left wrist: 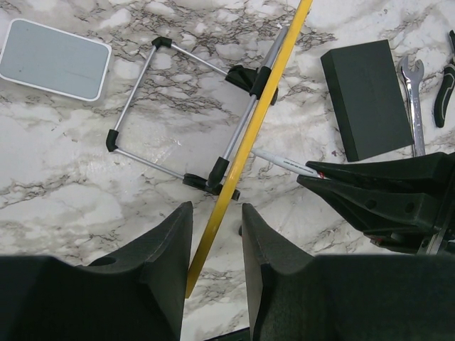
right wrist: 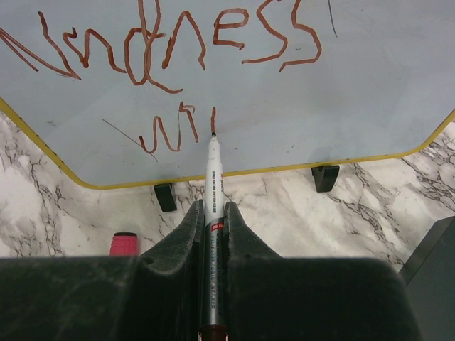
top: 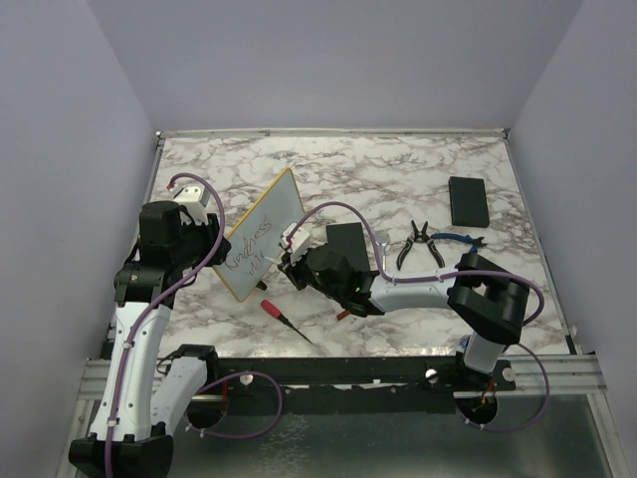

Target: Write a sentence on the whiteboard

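Yellow-rimmed whiteboard [top: 271,214] (rounded corners) bears looping sentence [right wrist: 165,55]; slim marker [right wrist: 211,190] tip touches it.

Bright, even light from overhead, shadows soft and faint. The marble tabletop [left wrist: 170,145] shows a pale sheen; pictures fairly sharp.
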You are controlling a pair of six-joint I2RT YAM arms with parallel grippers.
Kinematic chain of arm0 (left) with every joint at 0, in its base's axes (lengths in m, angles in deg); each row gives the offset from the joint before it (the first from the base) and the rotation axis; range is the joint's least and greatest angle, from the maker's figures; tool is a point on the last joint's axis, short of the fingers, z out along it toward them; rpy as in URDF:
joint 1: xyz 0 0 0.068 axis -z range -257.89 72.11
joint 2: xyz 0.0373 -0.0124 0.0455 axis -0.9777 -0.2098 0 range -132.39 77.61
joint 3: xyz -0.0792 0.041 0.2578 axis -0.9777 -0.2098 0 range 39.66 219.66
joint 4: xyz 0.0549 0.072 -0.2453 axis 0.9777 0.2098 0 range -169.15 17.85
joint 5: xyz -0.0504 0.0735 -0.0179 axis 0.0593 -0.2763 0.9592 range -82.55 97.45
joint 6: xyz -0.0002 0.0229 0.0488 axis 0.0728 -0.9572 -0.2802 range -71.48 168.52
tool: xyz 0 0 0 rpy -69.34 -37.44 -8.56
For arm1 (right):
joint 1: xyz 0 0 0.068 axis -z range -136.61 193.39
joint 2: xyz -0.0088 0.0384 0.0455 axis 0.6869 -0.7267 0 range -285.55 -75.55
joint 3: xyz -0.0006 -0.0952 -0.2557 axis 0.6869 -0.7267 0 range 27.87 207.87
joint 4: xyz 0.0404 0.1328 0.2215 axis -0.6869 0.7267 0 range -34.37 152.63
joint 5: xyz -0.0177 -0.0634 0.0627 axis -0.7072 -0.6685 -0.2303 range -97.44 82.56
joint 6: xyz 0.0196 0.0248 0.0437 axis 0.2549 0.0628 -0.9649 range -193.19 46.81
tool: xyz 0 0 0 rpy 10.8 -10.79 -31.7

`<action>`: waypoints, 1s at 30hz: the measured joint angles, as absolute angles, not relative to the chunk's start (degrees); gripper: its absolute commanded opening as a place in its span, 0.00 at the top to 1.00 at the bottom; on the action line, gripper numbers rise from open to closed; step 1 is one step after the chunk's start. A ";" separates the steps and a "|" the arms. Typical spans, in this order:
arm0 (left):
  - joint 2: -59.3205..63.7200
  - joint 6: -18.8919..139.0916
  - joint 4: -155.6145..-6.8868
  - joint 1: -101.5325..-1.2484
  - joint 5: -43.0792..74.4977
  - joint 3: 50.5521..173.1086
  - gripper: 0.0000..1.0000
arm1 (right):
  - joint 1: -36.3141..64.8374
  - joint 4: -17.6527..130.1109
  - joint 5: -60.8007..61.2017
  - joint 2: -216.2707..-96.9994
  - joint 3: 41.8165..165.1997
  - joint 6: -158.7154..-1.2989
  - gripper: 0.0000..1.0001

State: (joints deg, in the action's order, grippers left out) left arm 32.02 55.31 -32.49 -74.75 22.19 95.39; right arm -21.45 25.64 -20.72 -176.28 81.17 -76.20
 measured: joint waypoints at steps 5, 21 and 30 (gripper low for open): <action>32.02 55.24 -32.47 -74.75 22.19 95.39 0.67 | -21.36 25.68 -20.78 -176.28 81.19 -76.20 0.99; 32.02 54.89 -32.27 -74.75 22.37 95.34 0.70 | -20.60 26.62 -21.53 -176.28 82.99 -76.07 1.00; 32.02 54.83 -32.25 -74.75 22.54 95.25 0.71 | -20.60 26.62 -21.53 -176.28 83.55 -75.48 0.99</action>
